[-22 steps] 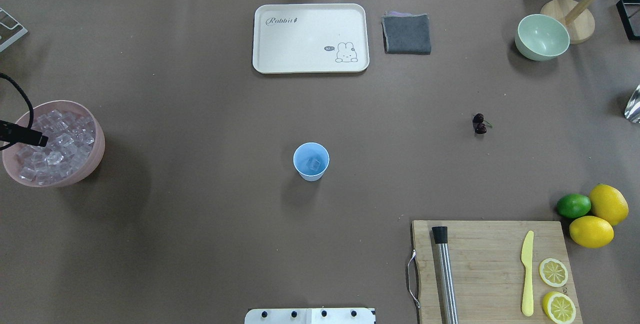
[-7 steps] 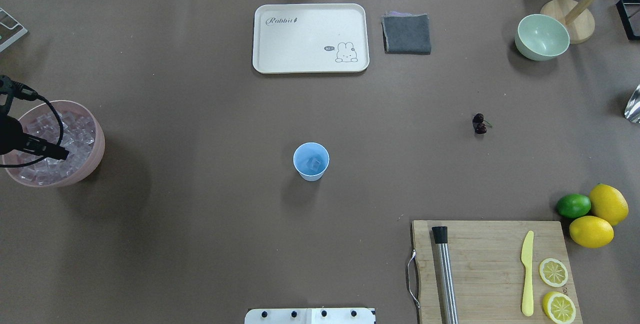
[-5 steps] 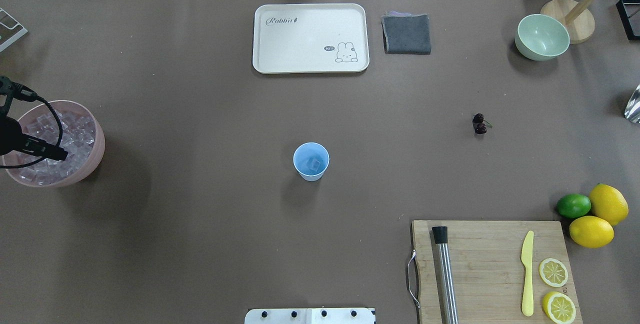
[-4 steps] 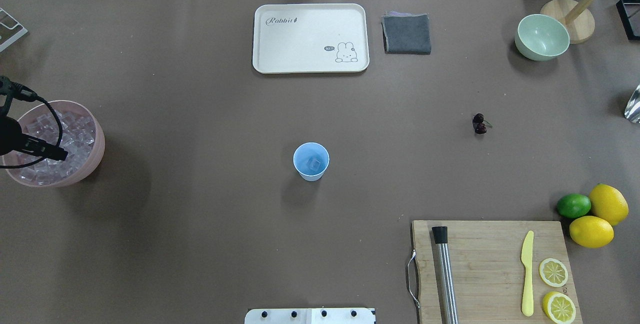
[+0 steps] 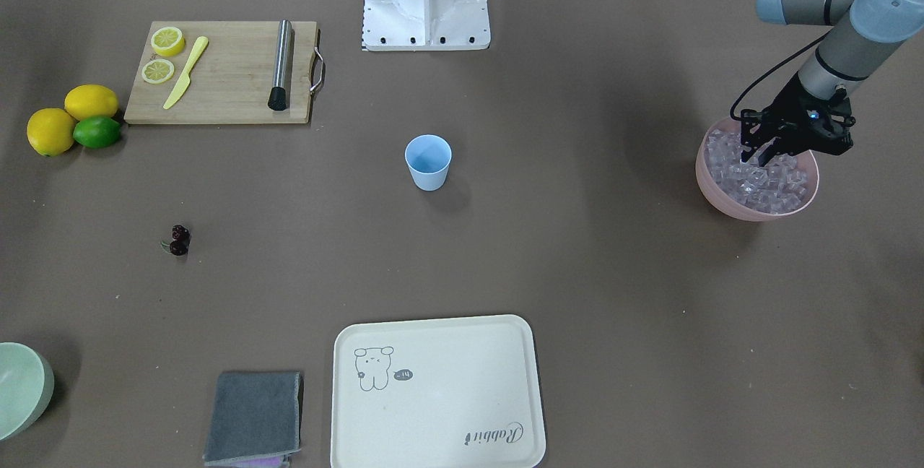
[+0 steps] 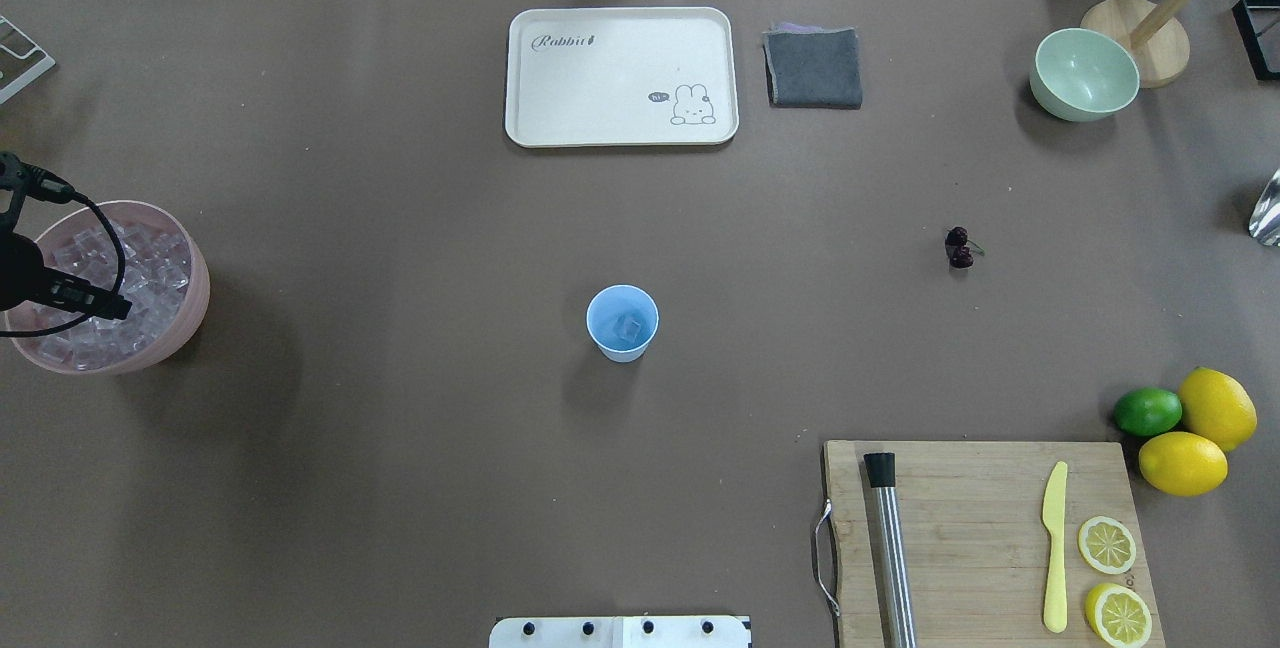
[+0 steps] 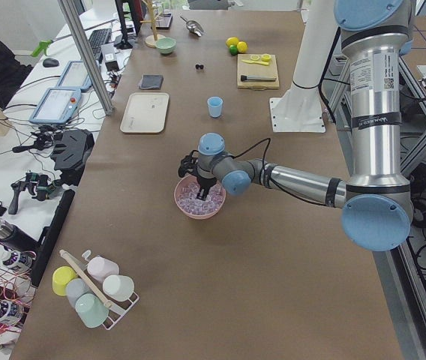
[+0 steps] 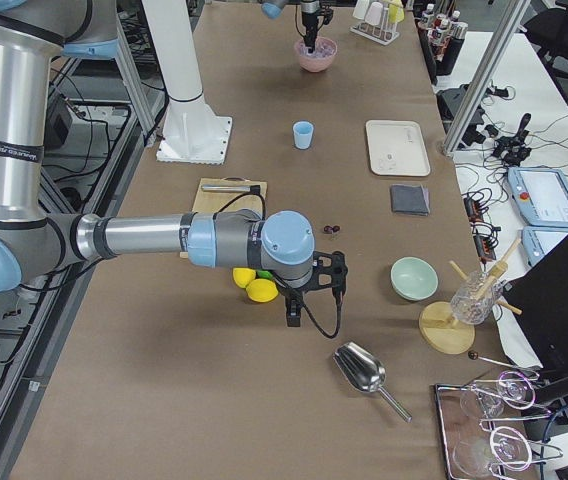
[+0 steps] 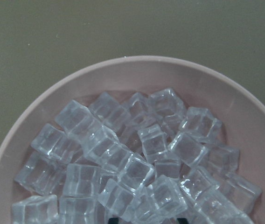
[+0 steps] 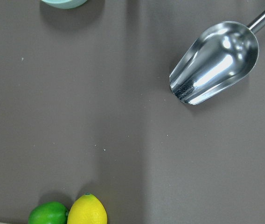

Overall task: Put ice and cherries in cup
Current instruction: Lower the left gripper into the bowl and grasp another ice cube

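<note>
My left gripper [image 5: 759, 154] hangs with fingers partly closed, tips dipped among the ice [image 5: 765, 183] in the pink bowl [image 5: 722, 201]. My right gripper [image 8: 309, 290] hovers near the lemons [image 8: 261, 290]; it is wide open. The cup [image 5: 428, 162] stands mid-table with a cube [image 6: 628, 329] inside, and the cherries [image 5: 178, 240] lie well apart from it. The cream tray [image 5: 447, 396] reads "Rabbit".

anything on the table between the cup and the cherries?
Nothing. In the overhead view the stretch from the cup to the cherries is bare brown table; the front-facing view agrees.
</note>
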You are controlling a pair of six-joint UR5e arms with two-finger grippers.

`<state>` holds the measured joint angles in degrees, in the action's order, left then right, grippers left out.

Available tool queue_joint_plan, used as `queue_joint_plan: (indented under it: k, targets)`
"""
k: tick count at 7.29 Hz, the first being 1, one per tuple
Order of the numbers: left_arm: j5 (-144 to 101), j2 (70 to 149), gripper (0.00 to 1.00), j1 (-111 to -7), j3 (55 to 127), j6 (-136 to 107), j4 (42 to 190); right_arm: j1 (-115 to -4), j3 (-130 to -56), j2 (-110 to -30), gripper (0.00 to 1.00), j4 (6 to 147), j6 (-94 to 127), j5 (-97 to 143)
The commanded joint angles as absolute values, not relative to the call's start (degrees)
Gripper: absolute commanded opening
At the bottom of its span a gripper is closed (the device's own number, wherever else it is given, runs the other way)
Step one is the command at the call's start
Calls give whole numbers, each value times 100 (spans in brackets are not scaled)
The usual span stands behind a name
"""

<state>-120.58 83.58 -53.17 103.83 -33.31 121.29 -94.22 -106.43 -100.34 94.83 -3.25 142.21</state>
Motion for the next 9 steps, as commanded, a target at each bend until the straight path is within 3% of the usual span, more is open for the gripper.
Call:
queue_joint_plan:
  k: [1, 3, 4, 5, 7, 8, 9]
  targets:
    - [-12059, 8358, 0, -5317, 10406, -3322, 12129, -9422, -10644, -10037, 100, 9483, -325, 14221]
    - [-12111, 8341, 0, -5378, 10616, -3331, 12103, -9422, -10652, -10037, 100, 9483, -325, 14221]
    - [-12120, 8341, 25, -5388, 10617, -3331, 12094, -9422, -10652, -10028, 100, 9483, -325, 14229]
    - [-12120, 8341, 38, -5396, 10608, -3331, 12085, -9422, -10661, -10028, 100, 9483, -325, 14229]
    - [-12120, 8341, 51, -5396, 10565, -3401, 12067, -9422, -10705, -9993, 100, 9492, -325, 14326]
    - [-12120, 8350, 62, -5388, 10469, -3401, 12041, -9422, -10696, -9993, 100, 9492, -325, 14326]
    - [-12120, 8358, 63, -5362, 10346, -3401, 12041, -9422, -10688, -9993, 100, 9492, -334, 14326]
